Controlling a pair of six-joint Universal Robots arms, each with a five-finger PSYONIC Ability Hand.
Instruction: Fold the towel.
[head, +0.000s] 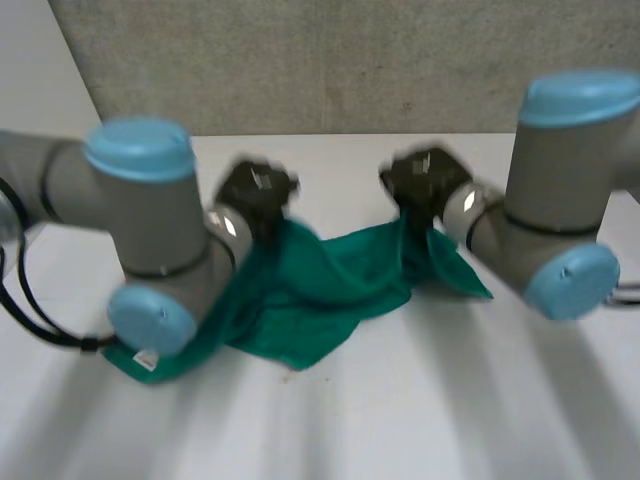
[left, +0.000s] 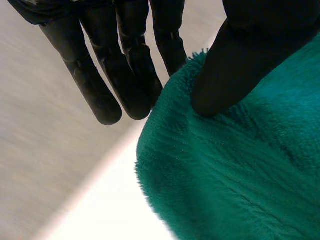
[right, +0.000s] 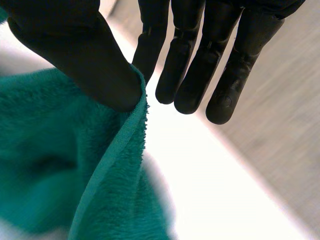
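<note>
Head view: the green towel (head: 320, 285) is not yet folded. It hangs rumpled between the hands, off the surface (head: 400, 410), with no clean crease, so I judge the whole fold is left to do. The left robot hand (head: 258, 195) is at the towel's 10 o'clock and the right robot hand (head: 425, 180) at its 2 o'clock, and the cloth rises to meet each.

Left wrist view: the thumb (left: 225, 75) bears on the towel's edge, with the straight fingers (left: 130, 80) behind it. It looks like a pinch.

Right wrist view: the thumb presses the hemmed edge, with straight fingers beyond it. This hand too seems to be pinching the cloth.
</note>
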